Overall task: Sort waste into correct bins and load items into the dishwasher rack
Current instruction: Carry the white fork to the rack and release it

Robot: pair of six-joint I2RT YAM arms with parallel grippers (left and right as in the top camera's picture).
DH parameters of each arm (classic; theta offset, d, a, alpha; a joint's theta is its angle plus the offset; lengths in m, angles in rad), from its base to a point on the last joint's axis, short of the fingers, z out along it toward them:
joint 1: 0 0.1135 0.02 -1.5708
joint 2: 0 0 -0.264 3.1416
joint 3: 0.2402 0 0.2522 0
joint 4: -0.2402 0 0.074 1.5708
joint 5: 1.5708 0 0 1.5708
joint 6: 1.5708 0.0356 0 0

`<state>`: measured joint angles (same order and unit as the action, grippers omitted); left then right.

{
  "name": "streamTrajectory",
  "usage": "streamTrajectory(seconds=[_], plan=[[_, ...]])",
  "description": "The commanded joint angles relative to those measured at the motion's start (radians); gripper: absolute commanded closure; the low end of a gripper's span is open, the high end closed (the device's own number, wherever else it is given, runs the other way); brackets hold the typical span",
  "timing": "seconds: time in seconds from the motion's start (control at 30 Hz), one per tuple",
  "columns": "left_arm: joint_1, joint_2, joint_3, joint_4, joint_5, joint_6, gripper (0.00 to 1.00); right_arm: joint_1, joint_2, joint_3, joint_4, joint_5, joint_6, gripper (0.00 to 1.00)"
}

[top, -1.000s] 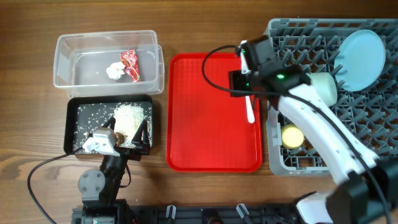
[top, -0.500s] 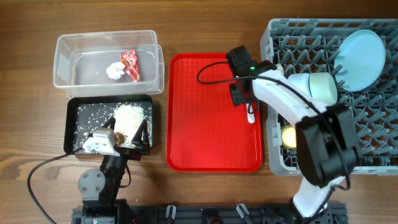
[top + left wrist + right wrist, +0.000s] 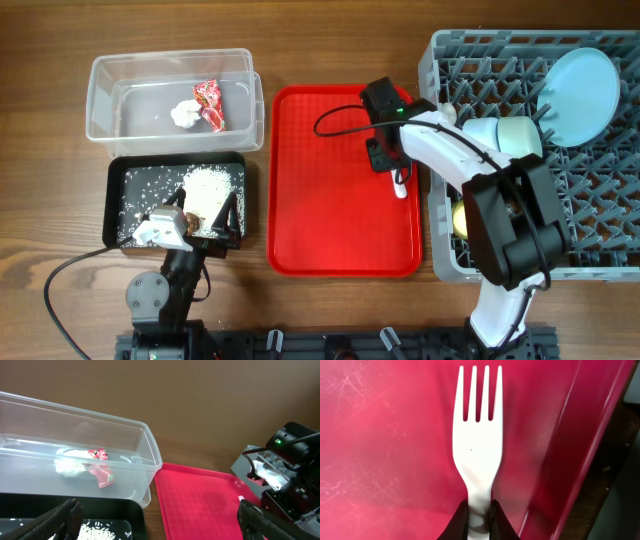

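The fork [image 3: 475, 450] is lying flat on the red tray [image 3: 330, 200], tines pointing away from the right gripper [image 3: 479, 515] and its handle sitting between the two fingers. The fingers are pinching in against the handle, so the gripper is reading as closed on the fork, which is not yet lifted off the tray.

A second ago the right arm was hanging over the tray's rim beside the fork. Since then it has been swinging round and coming down, and the wrist is now crowding the fork's upper end. That is looking like the grasp being completed, with the lift still to come.

Just to the gripper's right, past the tray rim, the rack [image 3: 600, 200] is already holding the plate [image 3: 580, 95], a bowl [image 3: 515, 140] and the cup [image 3: 468, 218]. The fork appears to be the last thing left on the tray.

Well off to the gripper's left, the left gripper [image 3: 159, 510] is waiting wide open over the black tray [image 3: 115, 200] on the desk.
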<state>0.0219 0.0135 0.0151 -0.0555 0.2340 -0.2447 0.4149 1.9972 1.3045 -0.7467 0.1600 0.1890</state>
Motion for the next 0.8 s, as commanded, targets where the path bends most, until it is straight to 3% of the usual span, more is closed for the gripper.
streamTrajectory(seconds=[0.0,0.13,0.53,0.77], plan=[[0.008,-0.011,-0.009,0.003,0.001,0.002,0.00,0.000,0.006,-0.001,-0.002,-0.084,0.028,0.96],[0.008,-0.011,-0.009,0.003,0.002,0.002,0.00,0.000,-0.066,-0.001,-0.006,-0.084,0.029,0.96],[0.008,-0.011,-0.009,0.003,0.001,0.002,0.00,-0.032,-0.499,-0.001,-0.021,-0.033,0.031,0.96],[0.008,-0.011,-0.009,0.003,0.001,0.002,0.00,-0.127,-0.546,-0.002,-0.021,0.098,-0.022,0.96]])
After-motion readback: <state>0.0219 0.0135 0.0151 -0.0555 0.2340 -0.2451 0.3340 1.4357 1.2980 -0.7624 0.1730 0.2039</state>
